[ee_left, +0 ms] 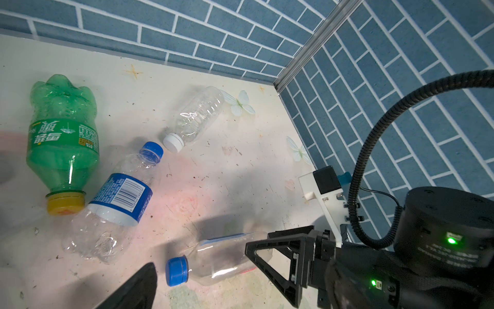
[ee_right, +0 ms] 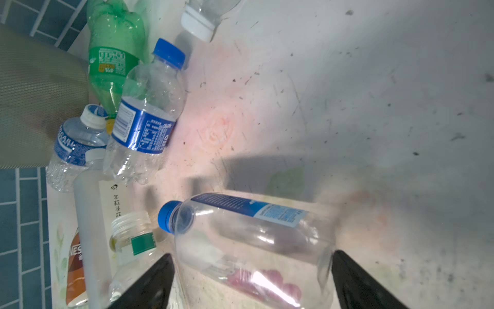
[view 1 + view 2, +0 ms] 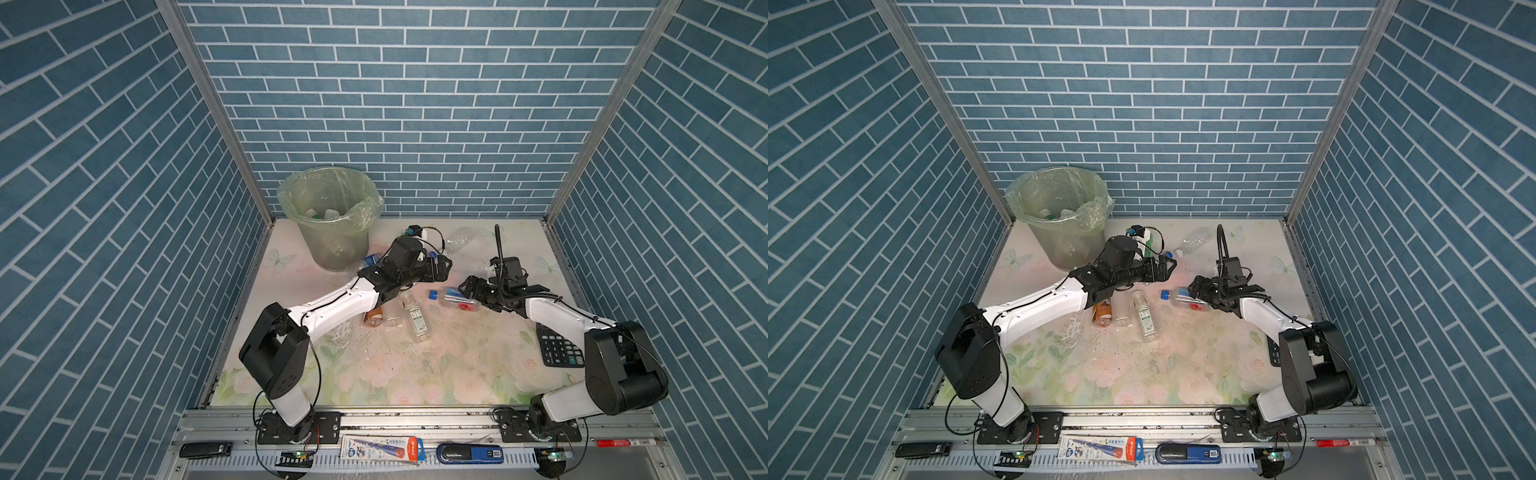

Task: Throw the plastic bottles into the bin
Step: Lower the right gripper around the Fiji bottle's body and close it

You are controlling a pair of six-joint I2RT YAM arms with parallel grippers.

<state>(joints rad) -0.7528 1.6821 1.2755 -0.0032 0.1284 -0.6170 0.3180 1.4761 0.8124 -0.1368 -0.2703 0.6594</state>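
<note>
Label readings, wrist views:
- brown bottle (image 2: 76, 256): we read "NES", the rest cut off.
- white-capped bottle (image 2: 69, 149): "CARI" on its blue band.
- green bottle (image 1: 61, 139): 雪碧, seen inverted.
- white-labelled bottle (image 2: 112, 198): characters beginning 茉莉.
- blue-labelled bottle (image 1: 120, 195): barcode; we cannot make out its digits.

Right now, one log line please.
left gripper: open, empty | right gripper: open, astride blue-capped bottle | bin: holds bottles
</note>
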